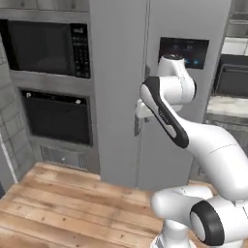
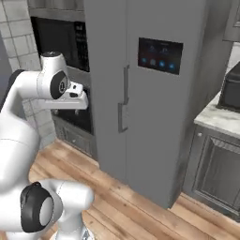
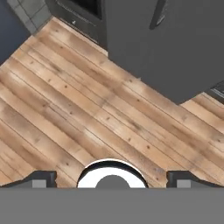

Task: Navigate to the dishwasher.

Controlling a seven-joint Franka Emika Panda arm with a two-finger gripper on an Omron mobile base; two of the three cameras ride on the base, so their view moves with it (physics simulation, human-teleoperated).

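We could not pick out the dishwasher in any view; no plain dark panel with a black top strip showed, so it lay somewhere off to the side of what we faced. Directly ahead stood the fridge (image 1: 160,97), a tall grey two-door unit with a small screen (image 2: 160,55). To its left were the microwave (image 1: 46,47) and the wall oven (image 1: 57,116) below it. To its right sat a marble countertop (image 2: 218,117) over a framed cabinet door (image 2: 220,171).

The end effector (image 3: 112,179) hung over the wooden floor (image 3: 65,113), its tips wide apart and holding nothing.

We judged the main risk to be turning the base so close to the fridge: the folded arm's elbow could strike the doors or handles (image 2: 123,98). We could also mistake the oven or a cabinet for the target.
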